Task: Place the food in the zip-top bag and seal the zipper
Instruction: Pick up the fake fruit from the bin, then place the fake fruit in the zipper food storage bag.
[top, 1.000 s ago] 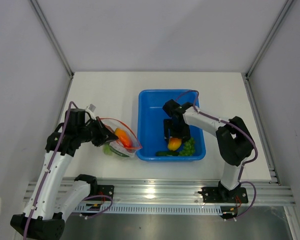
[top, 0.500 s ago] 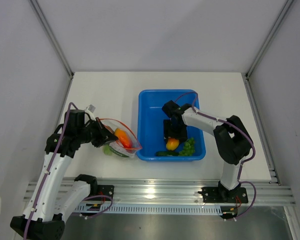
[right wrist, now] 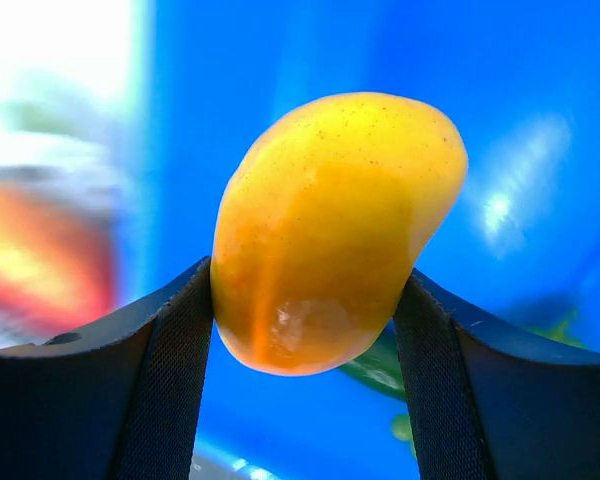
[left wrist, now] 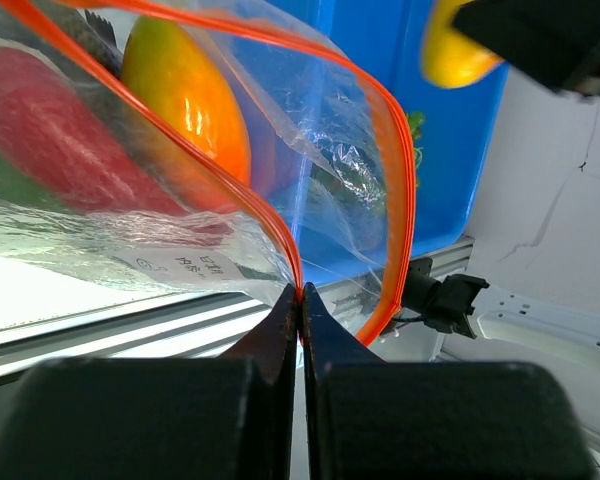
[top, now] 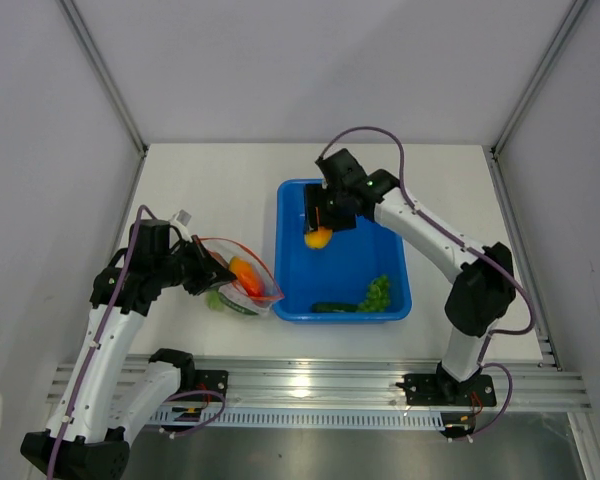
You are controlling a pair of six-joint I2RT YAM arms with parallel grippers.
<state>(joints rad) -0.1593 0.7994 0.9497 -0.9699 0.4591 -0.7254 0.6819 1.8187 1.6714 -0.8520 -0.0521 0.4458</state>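
On the tabletop (top: 220, 180), above the blue tub (top: 285, 255), the right claw (top: 320, 236) grips an orange-yellow fruit (right wrist: 330, 220). Just left of the tub lies the zip-top bag (left wrist: 330, 170), food (left wrist: 185, 110) inside, its zipper (left wrist: 398, 150) pinched in the clenched left claw (left wrist: 300, 300).

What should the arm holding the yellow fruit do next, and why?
Probably carry the orange-yellow fruit leftward toward the zip-top bag: the right jaws hold it above the blue tub, and the left jaws pinch the bag's mouth open.
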